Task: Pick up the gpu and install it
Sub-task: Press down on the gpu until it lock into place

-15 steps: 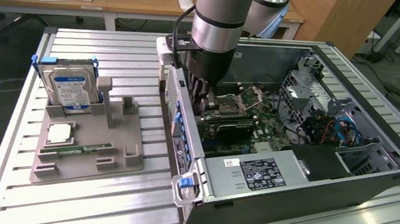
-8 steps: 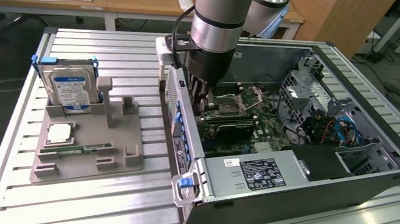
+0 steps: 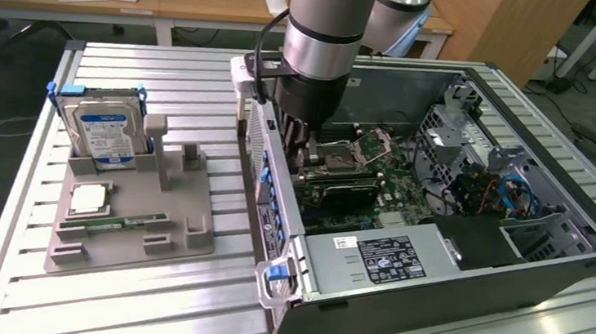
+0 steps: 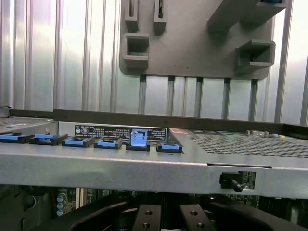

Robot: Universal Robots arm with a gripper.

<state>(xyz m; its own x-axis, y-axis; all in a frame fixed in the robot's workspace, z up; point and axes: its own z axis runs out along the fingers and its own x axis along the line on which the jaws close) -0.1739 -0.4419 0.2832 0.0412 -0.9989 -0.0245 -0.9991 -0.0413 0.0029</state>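
Reaching down into the open computer case, the gripper is seen close against the case's rear wall, just above the motherboard. The jaws are drawn fully together. A dark flat card, taken to be the graphics card, stands directly under them beside the processor socket; whether it is actually pinched cannot be made out, as the contact is hidden by the arm. In the wrist view the fingers hang behind the rear wall, below its row of blue clips. On the grey holder at the exterior view's left, a hard drive is seen, but no such card. The installing step is therefore judged to be in hand. Seating calls for the card's edge to be lined up with its slot, the bracket set at the rear wall, and even downward pressure.
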